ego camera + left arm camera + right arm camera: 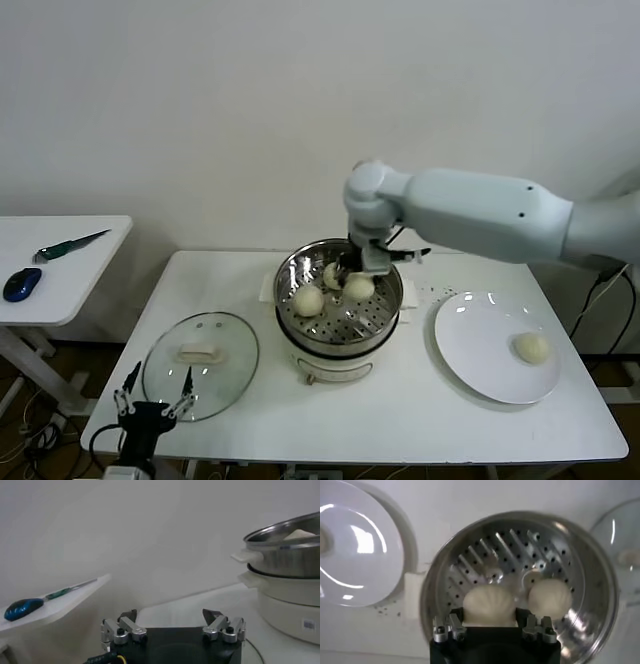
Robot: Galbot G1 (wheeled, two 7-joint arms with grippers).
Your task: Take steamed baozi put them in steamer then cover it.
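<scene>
Baozi (358, 287) sits gripped between the fingers of the right gripper (362, 268) over the far part of the steamer (392, 320) tray, for release beside another bun (308, 300), while the left gripper (152, 402), fingers spread, waits near the cover (228, 350).

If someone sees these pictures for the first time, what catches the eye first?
The big white right arm reaches over the table, its right tool inside the shiny steamer, around a baozi. One lone bun waits on the white plate beside it, and the glass cover lies on the table near the left tool.
</scene>
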